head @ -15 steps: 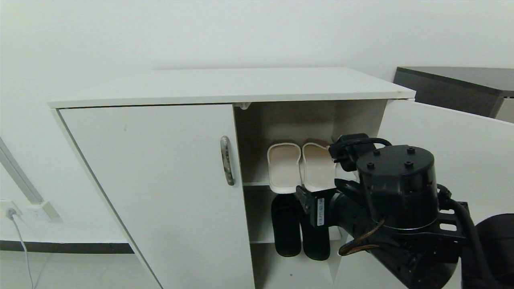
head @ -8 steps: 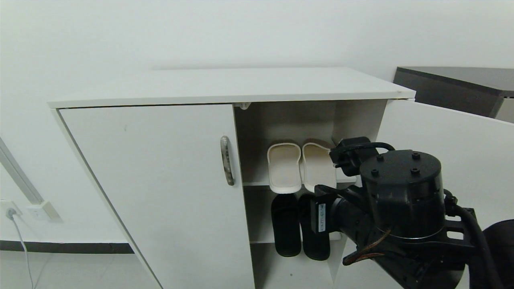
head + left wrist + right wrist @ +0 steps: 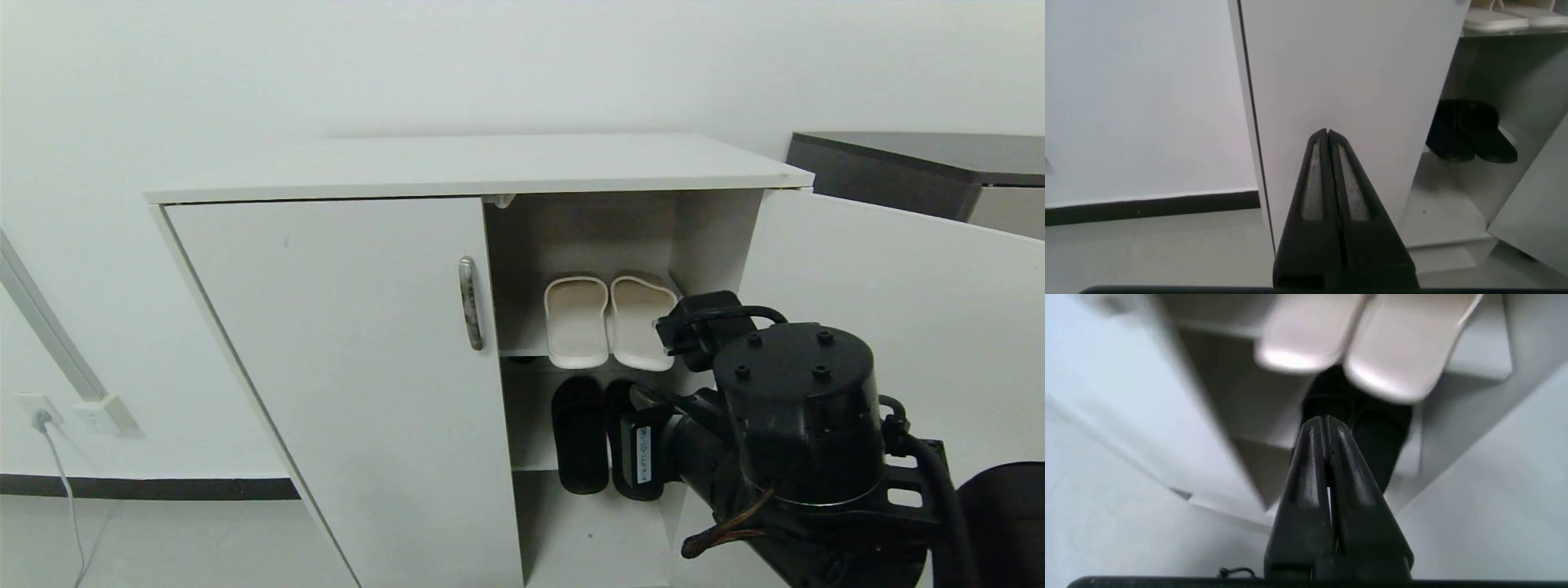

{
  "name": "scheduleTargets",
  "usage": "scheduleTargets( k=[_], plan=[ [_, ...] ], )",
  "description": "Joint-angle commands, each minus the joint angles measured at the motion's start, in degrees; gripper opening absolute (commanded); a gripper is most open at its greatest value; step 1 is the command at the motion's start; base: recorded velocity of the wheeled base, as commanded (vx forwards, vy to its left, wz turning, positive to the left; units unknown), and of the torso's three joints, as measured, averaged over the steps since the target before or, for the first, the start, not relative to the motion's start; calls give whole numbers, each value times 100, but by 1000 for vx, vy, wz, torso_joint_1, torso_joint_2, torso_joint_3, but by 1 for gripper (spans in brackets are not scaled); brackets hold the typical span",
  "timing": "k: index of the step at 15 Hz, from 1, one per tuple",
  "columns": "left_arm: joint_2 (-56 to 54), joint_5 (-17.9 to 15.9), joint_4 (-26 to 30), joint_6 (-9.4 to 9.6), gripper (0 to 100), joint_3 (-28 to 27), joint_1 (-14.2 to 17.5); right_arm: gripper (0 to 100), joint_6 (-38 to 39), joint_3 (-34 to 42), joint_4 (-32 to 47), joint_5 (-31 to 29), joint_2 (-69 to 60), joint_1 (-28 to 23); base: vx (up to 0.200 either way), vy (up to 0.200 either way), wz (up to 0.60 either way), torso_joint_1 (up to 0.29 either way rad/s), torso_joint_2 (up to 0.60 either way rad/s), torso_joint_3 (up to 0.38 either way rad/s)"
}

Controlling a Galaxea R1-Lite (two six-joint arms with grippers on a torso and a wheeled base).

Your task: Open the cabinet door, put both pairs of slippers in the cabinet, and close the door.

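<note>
Against a white wall, the right gripper is held pressed together before the open cabinet; arm label illegible.

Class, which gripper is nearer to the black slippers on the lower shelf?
Right. The right gripper is just in front of the black slippers; the left gripper is farther back, facing the closed door.

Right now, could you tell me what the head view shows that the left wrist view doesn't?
Head view adds the curved metal door handle and the cabinet's flat white top. Left wrist view adds the shut left end effector. Both share the closed white door, the black slippers on the lower shelf and the cream slippers above.
</note>
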Motion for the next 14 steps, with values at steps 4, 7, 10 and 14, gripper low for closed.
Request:
scheduleTargets(
  k=[4,7,10,14],
  plan=[
    [-1,3,4,-1,0,0,0,0,-4,31,-17,-7,128,-8,-200,0,0,0,5,1],
    [-1,3,4,-1,0,0,0,0,-4,39,-17,-7,128,-8,-200,0,0,6,1,2],
    [-1,3,4,-1,0,0,0,0,5,39,-17,-7,154,-8,-200,0,0,5,7,-2],
    [-1,3,4,-1,0,0,0,0,-4,136,-228,-7,286,-8,-200,0,0,4,2,4]
  ],
)
